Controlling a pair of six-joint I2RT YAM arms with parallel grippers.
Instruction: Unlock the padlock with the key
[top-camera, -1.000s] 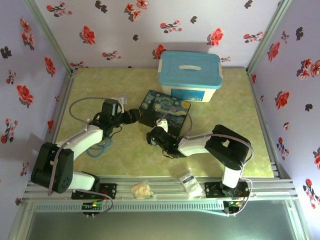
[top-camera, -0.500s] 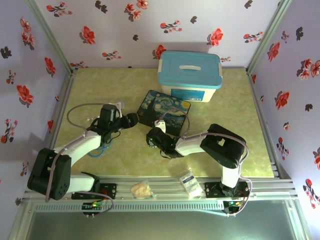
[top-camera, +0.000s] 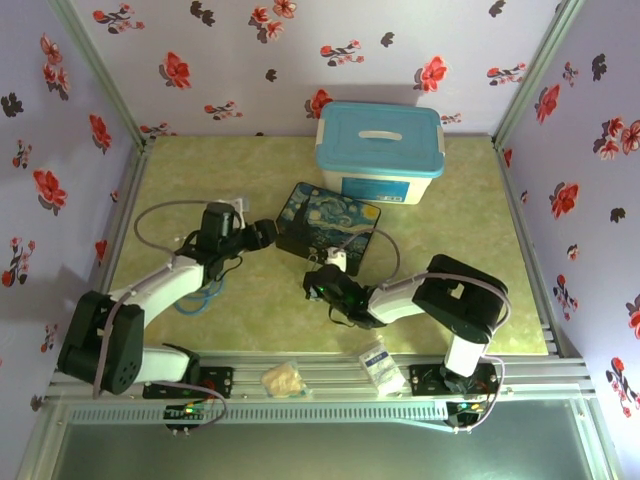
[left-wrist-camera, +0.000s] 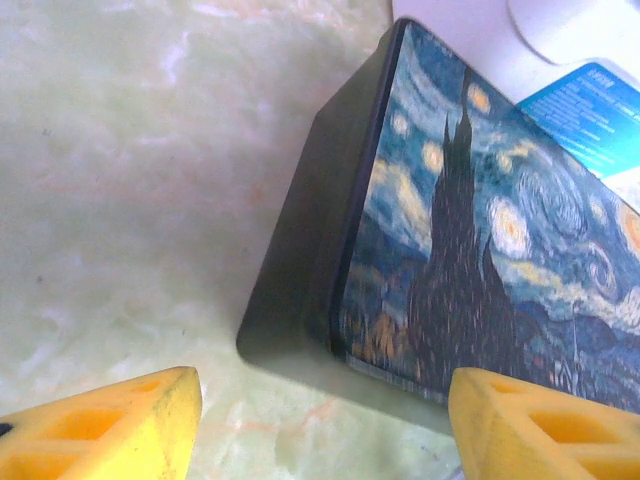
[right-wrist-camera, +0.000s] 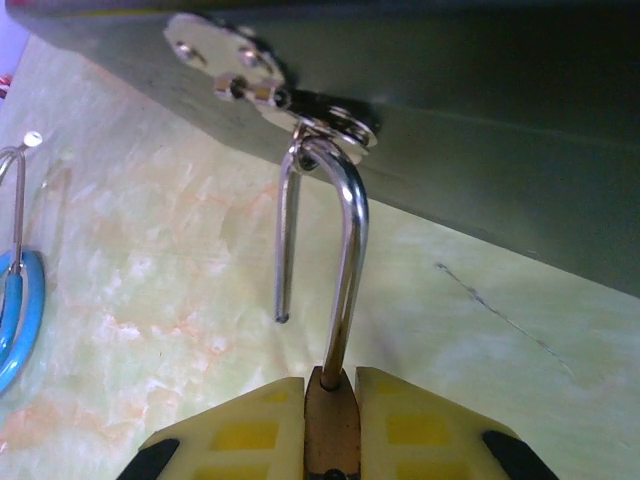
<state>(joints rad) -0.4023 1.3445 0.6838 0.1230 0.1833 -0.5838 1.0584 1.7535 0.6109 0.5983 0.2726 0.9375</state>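
The right gripper (right-wrist-camera: 331, 395) is clenching the narrow brass body of the padlock (right-wrist-camera: 331, 445) between its yellow fingers (right-wrist-camera: 240, 425). The padlock's smooth silver U-shaped shackle (right-wrist-camera: 350, 250) is standing with one leg free, hooking through the shiny hasp (right-wrist-camera: 250, 75) on the dark tin box (right-wrist-camera: 480, 120) above the marbled green table (right-wrist-camera: 150, 250), while the left gripper (left-wrist-camera: 322, 400) is hovering spread wide, holding nothing, beside the box's rounded corner
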